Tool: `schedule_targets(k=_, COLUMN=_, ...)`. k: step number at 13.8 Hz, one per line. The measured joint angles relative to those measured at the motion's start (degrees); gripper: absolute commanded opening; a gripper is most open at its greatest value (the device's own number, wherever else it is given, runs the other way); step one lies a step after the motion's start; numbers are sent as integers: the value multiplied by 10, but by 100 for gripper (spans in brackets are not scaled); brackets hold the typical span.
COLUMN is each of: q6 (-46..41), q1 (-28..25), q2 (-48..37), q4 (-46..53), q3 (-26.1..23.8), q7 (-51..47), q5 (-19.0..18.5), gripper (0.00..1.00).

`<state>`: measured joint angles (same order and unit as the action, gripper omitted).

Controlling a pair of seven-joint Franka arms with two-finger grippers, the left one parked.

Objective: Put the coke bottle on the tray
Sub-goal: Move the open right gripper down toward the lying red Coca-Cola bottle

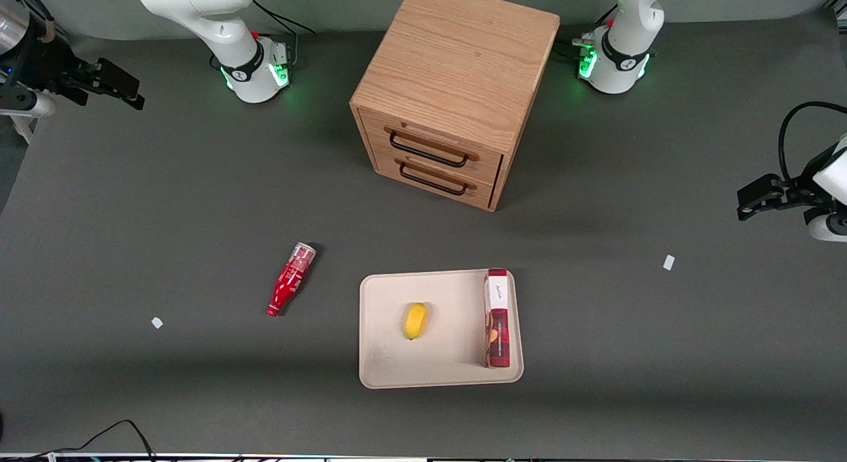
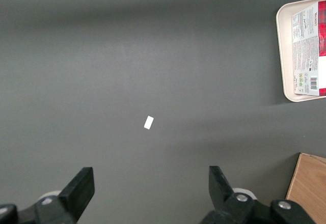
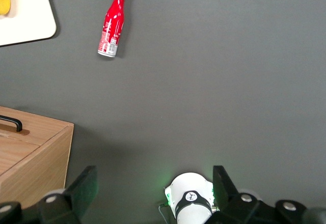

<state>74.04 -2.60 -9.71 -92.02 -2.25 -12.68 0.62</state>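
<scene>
Two things already sit in the tray (image 1: 384, 372): a yellow fruit (image 1: 415, 320) and a red-and-white box (image 1: 497, 318). Beside the tray, apart from it, the coke bottle (image 1: 290, 278) lies flat on the desk (image 1: 165, 204). High above the desk, the hand (image 1: 106, 85) hangs open and empty.

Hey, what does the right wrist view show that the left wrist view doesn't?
Only the right wrist view shows the coke bottle lying on its side on the table, a yellow fruit on the tray, a drawer handle of the wooden cabinet, the arm's base, and the open gripper held high, far from the bottle. Only the left wrist view shows the red-and-white box on the tray and a small white scrap. Both show part of the tray, a piece of the cabinet and the dark table.
</scene>
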Motion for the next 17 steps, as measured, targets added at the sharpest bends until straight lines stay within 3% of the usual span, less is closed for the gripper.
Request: schedule_targets(k=17, q6=-22, q1=-1, q2=21, q4=41, q3=-13, q7=-2, q5=6, gripper=100)
